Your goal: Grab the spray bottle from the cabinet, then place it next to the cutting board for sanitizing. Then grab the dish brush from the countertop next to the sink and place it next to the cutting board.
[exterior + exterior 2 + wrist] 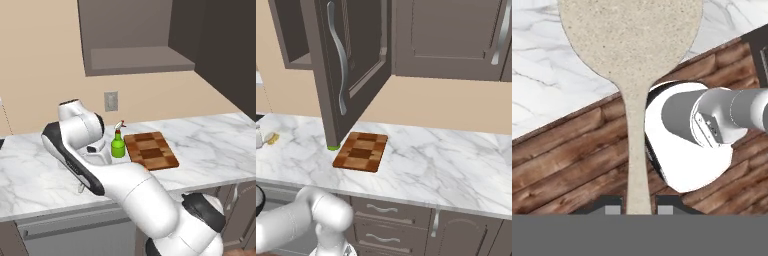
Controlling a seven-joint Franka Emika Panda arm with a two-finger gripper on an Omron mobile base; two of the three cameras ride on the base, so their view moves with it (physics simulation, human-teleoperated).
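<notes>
Gripper [639, 207]: fingertips are clamping the thin handle of the dish brush [632, 55], whose round cream head is standing up beyond them in the hand view.
Carrying height: beyond the brush, the hand view is showing wood-plank floor and part of the white marble countertop [552, 85], but the brush is hanging inside the counter's near edge, over the slab.
Spray bottle [118, 145]: green, standing upright on the marble, just beside the left edge of the cutting board [151, 149].
Cabinet [135, 60]: its shelf is sitting open on the far wall above; in the right base view its door [348, 65] is swinging out over the board's left end.
Progress: by my judgement, the bottle step is done and the brush is being carried toward the board.
Risk: the grip is sitting low on a slim stick, so the head may be pivoting or slipping; a drop here would land on the countertop. A sweep toward the board could also be knocking the bottle over.
</notes>
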